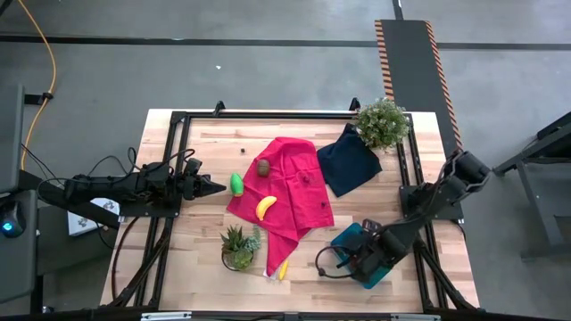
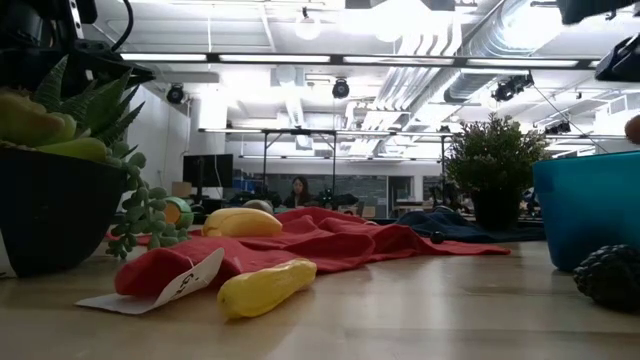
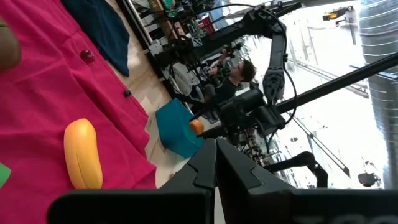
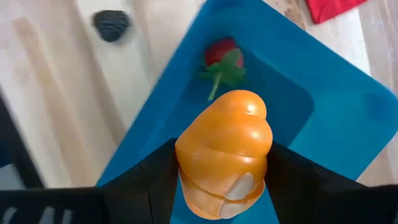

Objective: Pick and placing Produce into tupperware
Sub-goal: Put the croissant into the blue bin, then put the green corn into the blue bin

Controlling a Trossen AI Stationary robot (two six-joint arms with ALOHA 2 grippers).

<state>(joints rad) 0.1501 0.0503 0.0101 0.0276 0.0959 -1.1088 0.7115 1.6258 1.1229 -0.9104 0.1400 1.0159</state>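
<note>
The teal tupperware (image 1: 350, 239) stands at the table's right near corner, also seen in the right wrist view (image 4: 323, 124) and the low view (image 2: 585, 205). My right gripper (image 1: 368, 256) hovers over it, shut on the orange piece (image 4: 225, 152). A red strawberry-like piece (image 4: 222, 57) lies on the tub's floor. On the red cloth (image 1: 290, 187) rest a brown piece (image 1: 264, 166) and a banana (image 1: 265, 207). A second banana (image 1: 283, 269) lies on the wood by the cloth's near tip. The green piece (image 1: 236, 184) lies at the cloth's left edge, just in front of my shut left gripper (image 1: 214, 187). My right gripper pinches the orange piece between its two fingers, one finger (image 4: 155, 180) on each flank (image 4: 186, 155). The fingers come from above, pointing down. The piece is lifted clear, above the tub's open inside.
A potted succulent (image 1: 239, 245) stands near the second banana, and a leafy plant (image 1: 382, 122) stands at the far right. A navy cloth (image 1: 348, 159) lies beside the red one. A small dark lump (image 4: 112, 25) sits on the wood left of the tub. A white tag (image 2: 185, 283) lies under the cloth.
</note>
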